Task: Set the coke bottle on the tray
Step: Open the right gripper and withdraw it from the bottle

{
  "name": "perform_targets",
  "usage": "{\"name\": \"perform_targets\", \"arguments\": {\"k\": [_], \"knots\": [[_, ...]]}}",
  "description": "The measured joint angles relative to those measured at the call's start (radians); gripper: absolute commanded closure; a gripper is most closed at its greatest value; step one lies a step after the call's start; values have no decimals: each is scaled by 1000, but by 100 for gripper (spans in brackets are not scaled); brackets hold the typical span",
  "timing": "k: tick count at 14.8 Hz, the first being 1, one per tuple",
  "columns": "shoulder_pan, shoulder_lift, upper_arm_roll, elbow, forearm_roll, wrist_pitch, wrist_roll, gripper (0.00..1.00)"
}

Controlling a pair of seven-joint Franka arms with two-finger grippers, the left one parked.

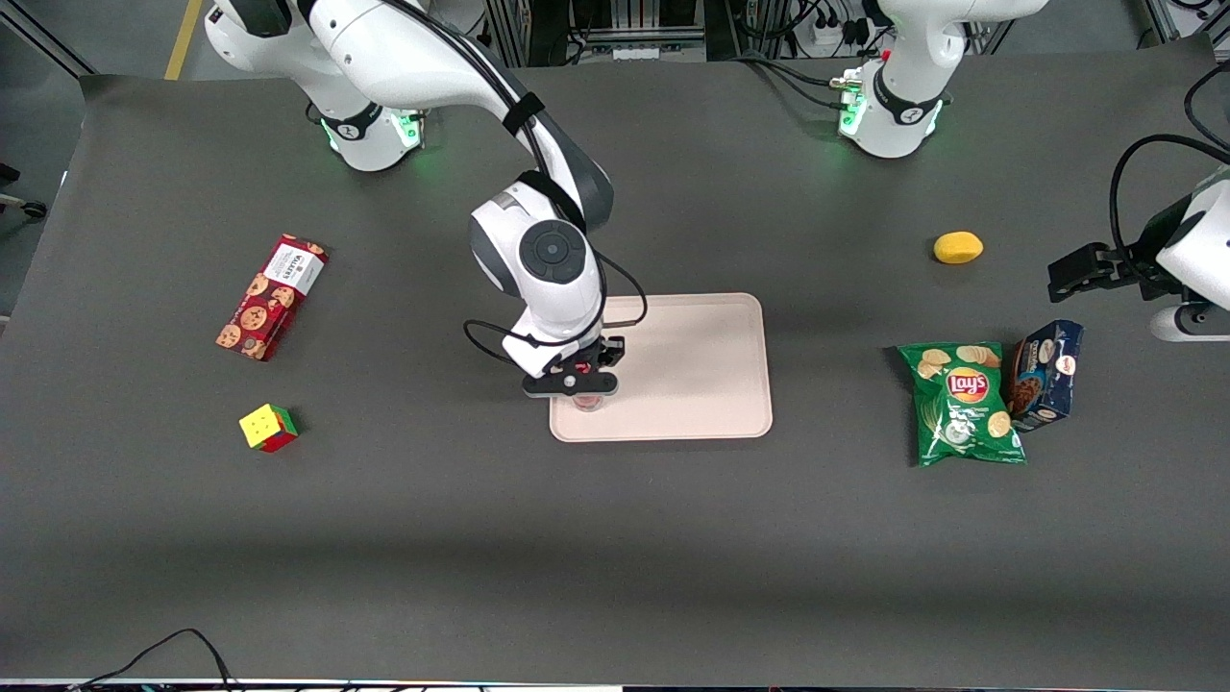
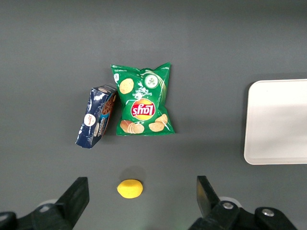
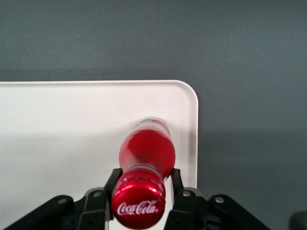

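The coke bottle (image 3: pixel 146 148), with a red cap, red label and clear base, stands upright between my right gripper's fingers (image 3: pixel 114 176). The gripper (image 3: pixel 144 176) is shut on it just below the cap. The bottle's base is over the pale pinkish-beige tray (image 3: pixel 62 129), close to a rounded corner; I cannot tell if it touches the tray. In the front view the gripper (image 1: pixel 577 384) is over the tray (image 1: pixel 692 365) at the corner nearest the camera, toward the working arm's end. Only a little of the bottle (image 1: pixel 588 401) shows under it.
A red cookie box (image 1: pixel 271 297) and a colourful cube (image 1: pixel 268 427) lie toward the working arm's end. A green Lay's bag (image 1: pixel 964 404), a blue box (image 1: pixel 1045 375) and a yellow lemon (image 1: pixel 958 248) lie toward the parked arm's end.
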Motion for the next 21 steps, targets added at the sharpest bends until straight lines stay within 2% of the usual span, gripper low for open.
{"name": "perform_targets", "arguments": {"k": [1, 15, 17, 21], "knots": [[0, 0, 0, 0, 9, 0, 0, 0], [-7, -14, -4, 36, 22, -17, 6, 0], [-15, -72, -8, 77, 22, -144, 6, 0], [-78, -291, -11, 117, 21, -457, -18, 0]]}}
